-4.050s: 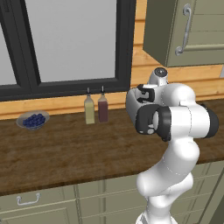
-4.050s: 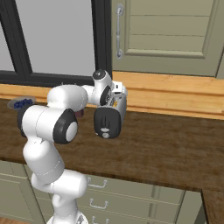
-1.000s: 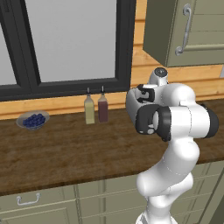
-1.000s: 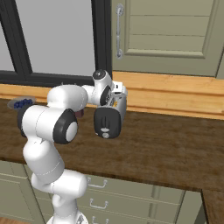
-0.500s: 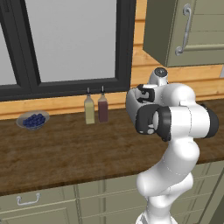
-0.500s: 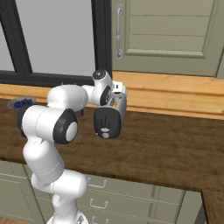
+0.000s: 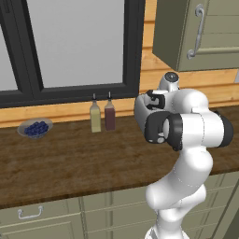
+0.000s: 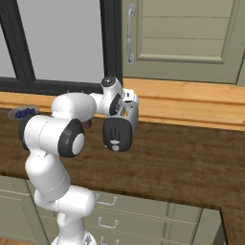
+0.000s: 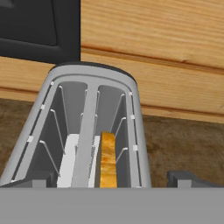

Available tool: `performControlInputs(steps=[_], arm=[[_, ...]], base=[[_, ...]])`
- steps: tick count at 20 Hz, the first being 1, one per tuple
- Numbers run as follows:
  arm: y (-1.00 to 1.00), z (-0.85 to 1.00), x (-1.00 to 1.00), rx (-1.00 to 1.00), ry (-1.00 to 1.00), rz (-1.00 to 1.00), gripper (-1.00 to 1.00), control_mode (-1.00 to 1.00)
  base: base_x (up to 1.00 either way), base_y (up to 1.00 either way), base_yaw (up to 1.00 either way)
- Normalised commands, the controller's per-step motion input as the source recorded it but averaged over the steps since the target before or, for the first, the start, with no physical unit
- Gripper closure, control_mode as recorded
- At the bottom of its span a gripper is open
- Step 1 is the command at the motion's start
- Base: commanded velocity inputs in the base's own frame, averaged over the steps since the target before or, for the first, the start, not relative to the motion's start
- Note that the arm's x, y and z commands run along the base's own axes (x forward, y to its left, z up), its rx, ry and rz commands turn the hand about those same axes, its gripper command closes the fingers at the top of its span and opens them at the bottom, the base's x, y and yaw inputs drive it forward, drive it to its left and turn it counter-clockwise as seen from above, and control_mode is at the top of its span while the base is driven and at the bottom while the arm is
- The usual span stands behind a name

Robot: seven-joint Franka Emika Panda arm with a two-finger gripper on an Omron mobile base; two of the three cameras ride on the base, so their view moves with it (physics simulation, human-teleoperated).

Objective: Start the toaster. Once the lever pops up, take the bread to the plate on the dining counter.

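The claw (image 9: 111, 179) hangs directly over the toaster (image 9: 85, 131), looking down into its two slots. One dark fingertip (image 9: 188, 178) shows at the lower right of the hand view, out past the toaster's right wall, and a small dark piece at the lower left edge may be the other one, so the claw stands spread wide, with the toaster's width between its tips and nothing pinched.

The bread (image 9: 107, 159) sits upright in the slot on the right as the hand view shows it, straight below the claw, its golden-brown top edge exposed between the wire guides. The neighbouring slot shows a pale strip low down that I cannot identify.

The toaster stands on the dark wood-grain worktop (image 9: 183, 144), close to the wooden back wall (image 9: 153, 39) beyond the claw, with the corner of a black window frame (image 9: 39, 26) past the toaster's far end.

In the right base view the toaster (image 8: 133, 115) shows plainly below the arm's wrist, its black end facing the camera. In the left base view, well to the claw's left along the worktop (image 7: 70, 163), two bottles (image 7: 102, 116) stand side by side, and further left still is a grey bowl of blueberries (image 7: 35, 128).
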Motion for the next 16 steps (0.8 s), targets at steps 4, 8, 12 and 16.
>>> performControlInputs(steps=[4,8,12,16], arm=[[0.00,0.00,0.00,0.00,0.00,0.00,-1.00,-1.00],[0.00,0.00,0.00,0.00,0.00,0.00,-1.00,-1.00],[0.00,0.00,0.00,0.00,0.00,0.00,-1.00,-1.00],[0.00,0.00,0.00,0.00,0.00,0.00,-1.00,-1.00]], base=[[0.00,0.00,0.00],[0.00,0.00,0.00],[0.00,0.00,0.00],[0.00,0.00,0.00]])
